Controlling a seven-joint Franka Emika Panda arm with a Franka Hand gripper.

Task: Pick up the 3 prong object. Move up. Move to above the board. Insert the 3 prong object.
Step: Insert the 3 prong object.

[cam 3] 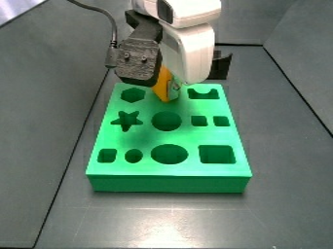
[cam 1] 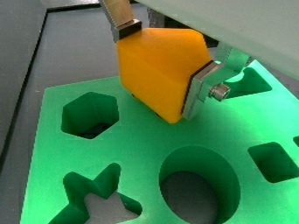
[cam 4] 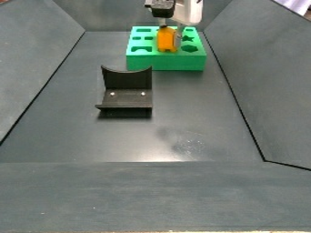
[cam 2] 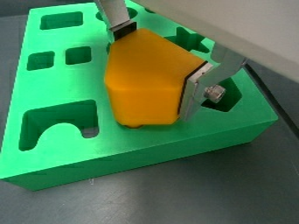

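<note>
3 prong object [cam 1: 162, 72] clamped between gripper [cam 2: 162, 63] fingers [cam 1: 205, 83], tilted, low over the board [cam 3: 169, 136] near its far edge. Fixture [cam 4: 123, 91] stands well apart from the board, on the dark floor.

The tool [cam 1: 163, 70] has flat silver finger plates [cam 1: 211, 81] (one bolted), under a white wrist [cam 3: 193, 29] trailing a black cable [cam 3: 107, 24].

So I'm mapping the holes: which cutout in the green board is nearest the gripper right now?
The hexagon cutout at the board's far corner. The gripper, shut on the 3 prong object, hangs right beside it; the star and round holes lie farther off.
</note>
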